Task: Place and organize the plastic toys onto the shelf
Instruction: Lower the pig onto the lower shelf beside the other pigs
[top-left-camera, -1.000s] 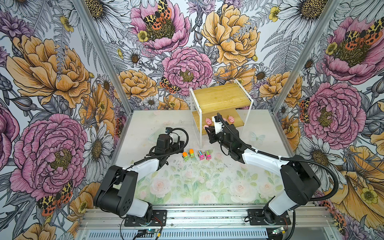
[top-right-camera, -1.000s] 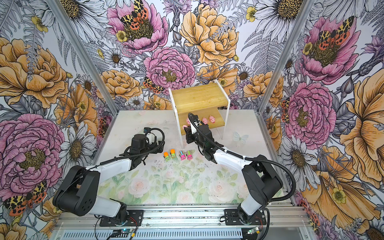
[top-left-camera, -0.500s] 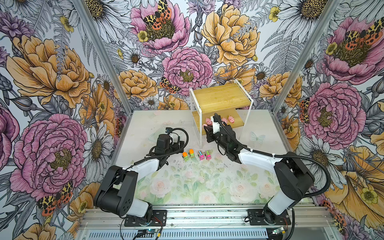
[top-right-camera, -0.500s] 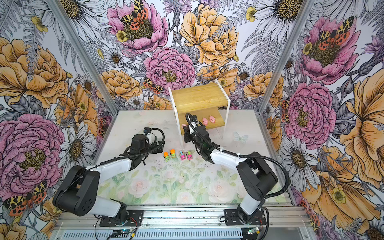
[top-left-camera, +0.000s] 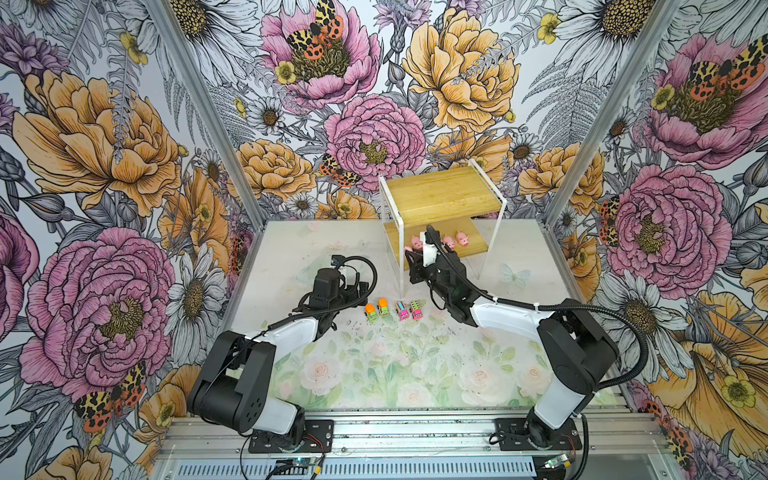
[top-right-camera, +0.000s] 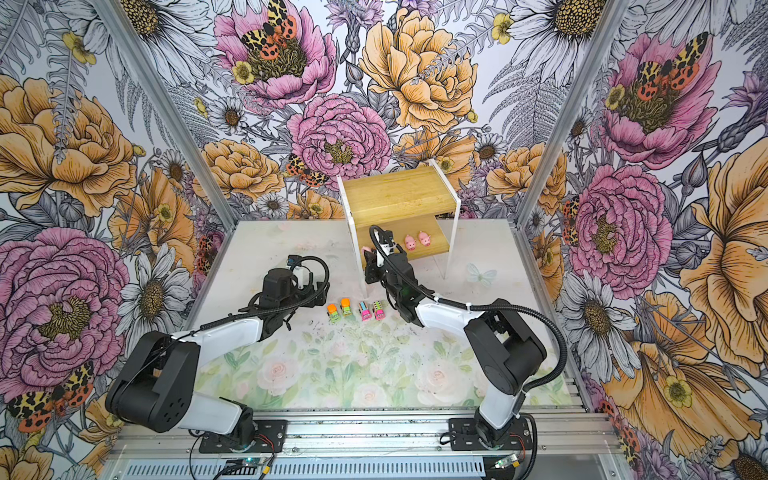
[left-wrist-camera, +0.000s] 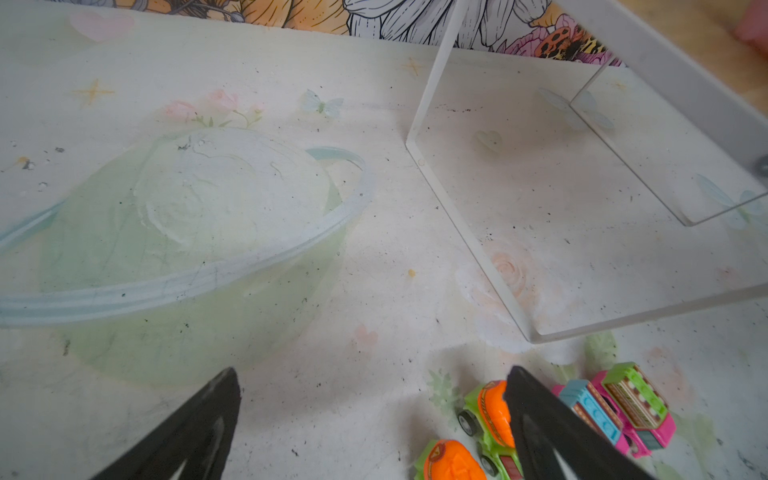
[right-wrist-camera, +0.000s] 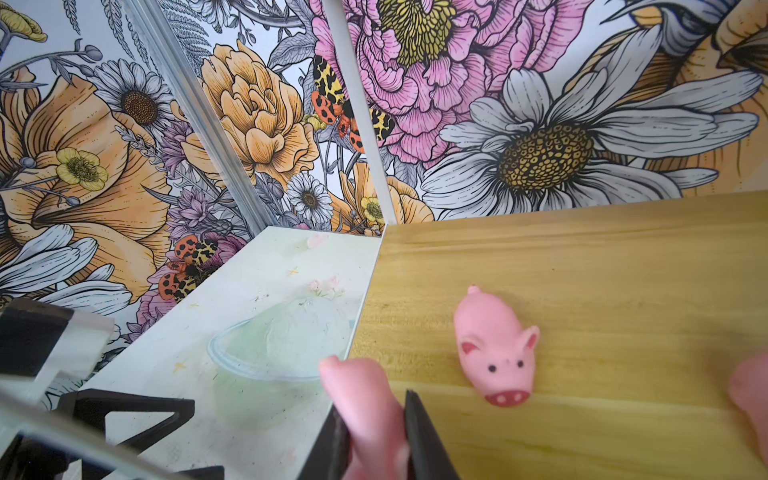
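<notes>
Nearest, on the table (top-left-camera: 415, 365): a row of four toys, two green trucks (top-left-camera: 371, 312) with orange tops on the left, two pink trucks (top-left-camera: 401, 310) just beside them on the right. Just left of the row, the left gripper (left-wrist-camera: 372, 370), fingers spread wide, grasping nothing. Farther back, the right gripper (right-wrist-camera: 372, 409), clenched on a pink pig (right-wrist-camera: 365, 390) at the left edge of the lower board of the shelf (top-left-camera: 442, 195). Beyond, three more pigs (top-left-camera: 448, 241) lying on that same board, set apart from one another.
</notes>
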